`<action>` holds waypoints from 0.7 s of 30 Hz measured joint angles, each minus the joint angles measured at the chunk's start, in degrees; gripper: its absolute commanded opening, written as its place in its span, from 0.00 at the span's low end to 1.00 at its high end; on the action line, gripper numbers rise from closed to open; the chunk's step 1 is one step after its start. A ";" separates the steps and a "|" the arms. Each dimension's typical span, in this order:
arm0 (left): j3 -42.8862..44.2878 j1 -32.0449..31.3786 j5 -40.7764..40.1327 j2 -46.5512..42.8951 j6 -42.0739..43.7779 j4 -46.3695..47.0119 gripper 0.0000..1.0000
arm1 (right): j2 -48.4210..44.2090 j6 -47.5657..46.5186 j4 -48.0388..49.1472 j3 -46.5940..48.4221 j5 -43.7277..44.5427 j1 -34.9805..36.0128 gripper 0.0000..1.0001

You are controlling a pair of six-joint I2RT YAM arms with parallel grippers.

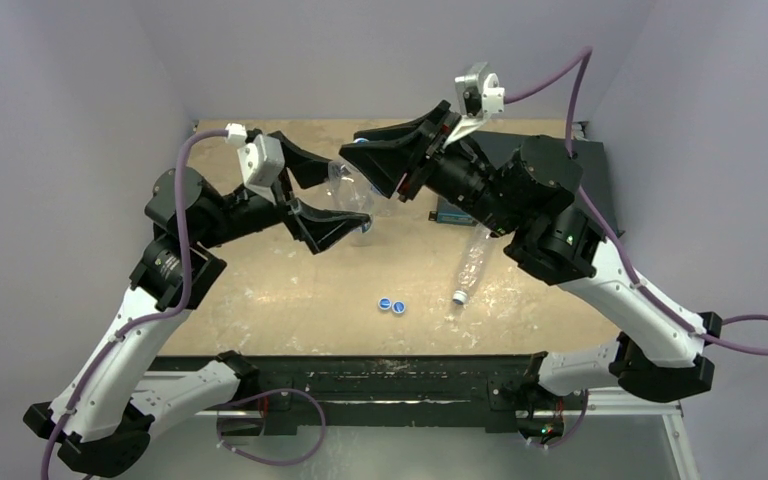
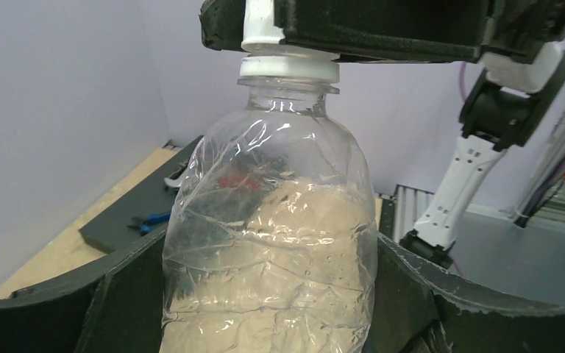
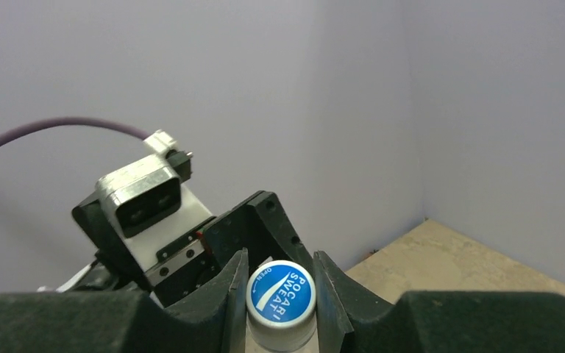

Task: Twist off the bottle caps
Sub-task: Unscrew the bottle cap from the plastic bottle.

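Observation:
A clear, crinkled, unlabelled bottle (image 1: 353, 186) (image 2: 272, 235) is held off the table between both arms. My left gripper (image 1: 322, 198) (image 2: 268, 316) is shut on the bottle's body, one black finger pressed against each side. The bottle's cap (image 3: 282, 294) is blue on top with a white mark and has a white side (image 2: 263, 29). My right gripper (image 1: 380, 162) (image 3: 279, 283) is shut on that cap, with a fingertip on each side. The white neck ring (image 2: 288, 68) shows just below the right gripper's fingers.
Two loose blue caps (image 1: 391, 305) lie on the wooden table (image 1: 260, 290) in front of the arms. A second clear bottle (image 1: 470, 262) lies on its side to their right. A dark pad with a blue-handled tool (image 2: 147, 219) sits at the back.

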 measured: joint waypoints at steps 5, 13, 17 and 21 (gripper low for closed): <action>-0.02 0.04 6.84 0.20 -6.34 3.93 0.00 | -2.93 0.55 4.50 -3.52 -15.80 -4.92 0.00; -0.44 -0.04 18.62 1.29 -15.58 10.29 0.00 | -4.09 2.21 14.47 -7.17 -42.45 -11.08 0.00; -0.68 -0.35 22.53 1.27 -18.27 12.46 0.00 | -3.87 2.16 17.99 -7.61 -50.03 -11.85 0.00; -1.20 -0.44 24.85 1.31 -19.89 13.27 0.00 | -3.08 2.47 21.42 -8.13 -56.08 -12.68 0.00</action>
